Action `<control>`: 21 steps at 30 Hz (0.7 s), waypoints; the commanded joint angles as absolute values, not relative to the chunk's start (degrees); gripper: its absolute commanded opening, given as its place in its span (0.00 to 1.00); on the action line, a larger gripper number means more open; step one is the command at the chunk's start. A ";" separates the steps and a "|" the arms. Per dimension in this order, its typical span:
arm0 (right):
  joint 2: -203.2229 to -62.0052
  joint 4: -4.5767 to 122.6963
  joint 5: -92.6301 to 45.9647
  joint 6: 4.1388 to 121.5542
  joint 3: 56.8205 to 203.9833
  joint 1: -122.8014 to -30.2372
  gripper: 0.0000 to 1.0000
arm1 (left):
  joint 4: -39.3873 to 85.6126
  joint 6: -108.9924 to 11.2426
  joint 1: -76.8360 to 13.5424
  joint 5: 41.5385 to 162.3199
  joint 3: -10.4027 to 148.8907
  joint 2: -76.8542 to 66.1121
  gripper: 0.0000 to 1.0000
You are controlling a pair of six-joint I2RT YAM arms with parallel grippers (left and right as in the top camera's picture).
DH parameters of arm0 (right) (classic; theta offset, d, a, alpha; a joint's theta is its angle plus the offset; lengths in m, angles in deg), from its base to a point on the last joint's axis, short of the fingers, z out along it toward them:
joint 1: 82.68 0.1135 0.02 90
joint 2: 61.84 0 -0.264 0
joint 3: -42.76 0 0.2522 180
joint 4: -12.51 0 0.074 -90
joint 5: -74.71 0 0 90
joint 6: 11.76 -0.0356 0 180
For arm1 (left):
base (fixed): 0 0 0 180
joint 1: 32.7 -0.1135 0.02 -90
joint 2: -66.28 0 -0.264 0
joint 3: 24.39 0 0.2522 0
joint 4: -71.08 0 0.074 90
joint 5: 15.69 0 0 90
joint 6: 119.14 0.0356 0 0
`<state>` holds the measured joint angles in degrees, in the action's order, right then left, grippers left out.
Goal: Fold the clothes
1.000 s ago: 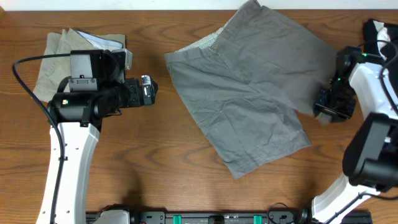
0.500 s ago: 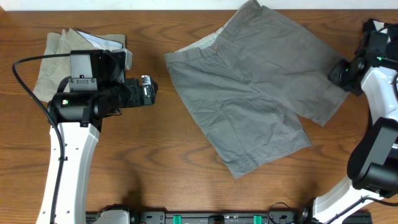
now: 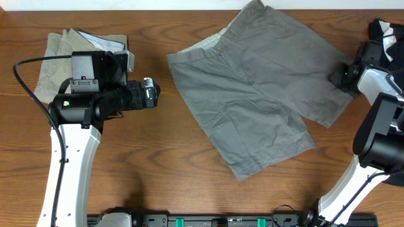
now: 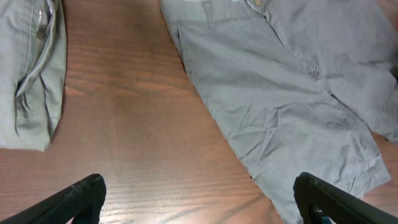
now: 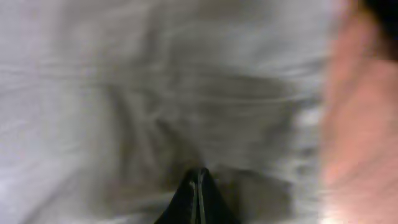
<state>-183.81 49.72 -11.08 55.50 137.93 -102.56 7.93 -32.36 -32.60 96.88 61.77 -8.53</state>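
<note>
The left end effector point(image 3: 150, 93) hung wide open and empty over bare tabletop point(image 3: 158, 170), left of the shorts point(image 3: 252, 94). The shorts lay flat mid-tabletop, long axis diagonal, with the waistband far-left and the legs pointing near-right. The right end effector point(image 3: 342, 74) was pinched fully closed on the farther leg's outer edge, creases running to its tips. Beige shorts point(image 3: 55, 57) lay far left, a black-and-white garment point(image 3: 386, 33) far right.
</note>
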 commanded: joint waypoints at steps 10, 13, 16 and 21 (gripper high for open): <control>-180.93 54.57 -24.57 62.34 138.28 -114.36 0.05 | 8.37 -32.43 -32.62 97.43 62.73 -8.59 0.98; -178.39 54.17 -39.34 68.40 138.28 -115.37 0.09 | 8.52 -31.12 -32.62 97.43 62.73 -8.59 0.98; -175.03 53.83 -47.30 68.77 138.28 -115.24 0.08 | 8.74 -29.72 -32.62 97.43 62.73 -9.14 0.98; -168.47 54.35 -54.91 68.68 138.28 -113.12 0.07 | 9.00 -28.30 -32.23 97.71 62.73 -13.69 0.77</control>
